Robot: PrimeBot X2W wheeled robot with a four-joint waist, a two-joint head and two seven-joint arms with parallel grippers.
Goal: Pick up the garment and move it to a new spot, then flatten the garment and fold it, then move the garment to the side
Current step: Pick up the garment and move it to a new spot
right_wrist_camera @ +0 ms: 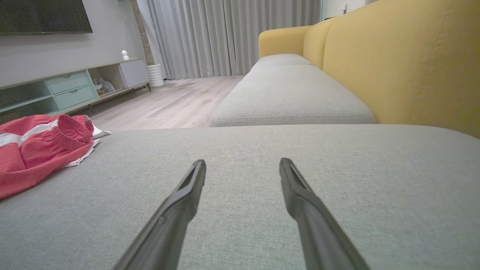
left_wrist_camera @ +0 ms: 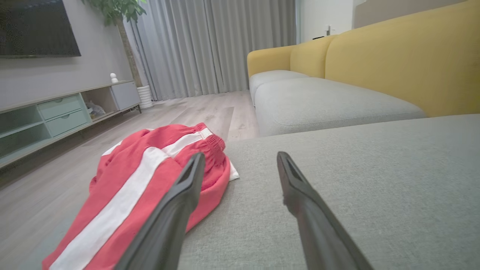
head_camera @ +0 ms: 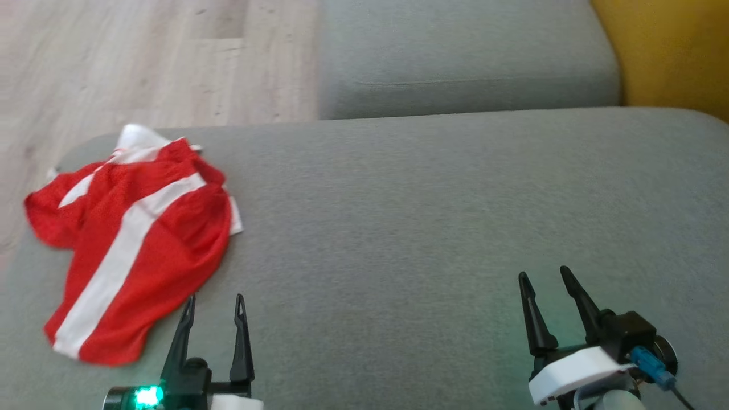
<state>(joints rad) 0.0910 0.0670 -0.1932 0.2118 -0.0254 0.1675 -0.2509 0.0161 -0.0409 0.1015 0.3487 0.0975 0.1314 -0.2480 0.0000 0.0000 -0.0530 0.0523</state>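
Note:
A pair of red shorts with white side stripes lies rumpled at the left end of the grey sofa cushion. In the left wrist view the shorts spread just ahead and left of my fingers. My left gripper is open at the shorts' near right edge, holding nothing. My right gripper stands open above bare cushion far to the right. From the right wrist, the shorts sit at the left edge and my right gripper points across the cushion.
A second grey seat cushion lies beyond, with the yellow sofa back at the right. Pale wood floor drops off past the cushion's left and far edges. A low TV cabinet stands across the room.

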